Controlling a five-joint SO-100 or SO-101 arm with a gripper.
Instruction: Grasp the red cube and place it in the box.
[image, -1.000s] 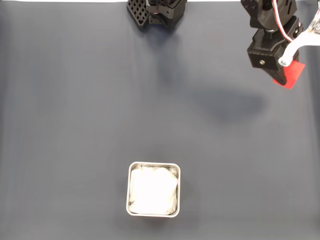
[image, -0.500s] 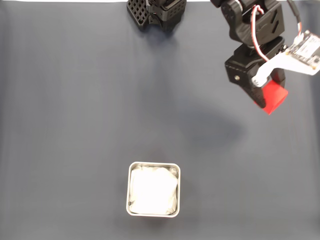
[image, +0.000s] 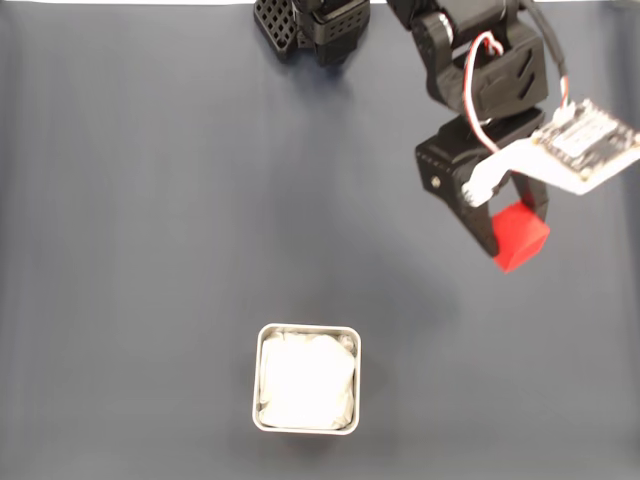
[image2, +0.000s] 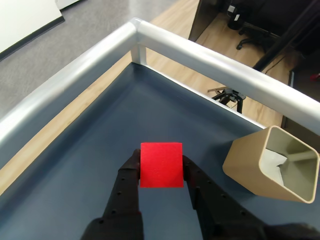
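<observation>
The red cube is clamped between the fingers of the gripper, held above the tabletop toward its right edge. The box is seen near the bottom edge, well apart, with bare surface between them.

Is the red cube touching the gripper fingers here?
Touching: in the wrist view both black fingers press flush against the sides of the red cube, with no gap.

Even, soft light fills both views. In the fixed view the claw throws only a faint, blurred shadow on the mat below and left of it. The wrist view is sharp, with a pale sheen on the rail beyond the claw.
</observation>
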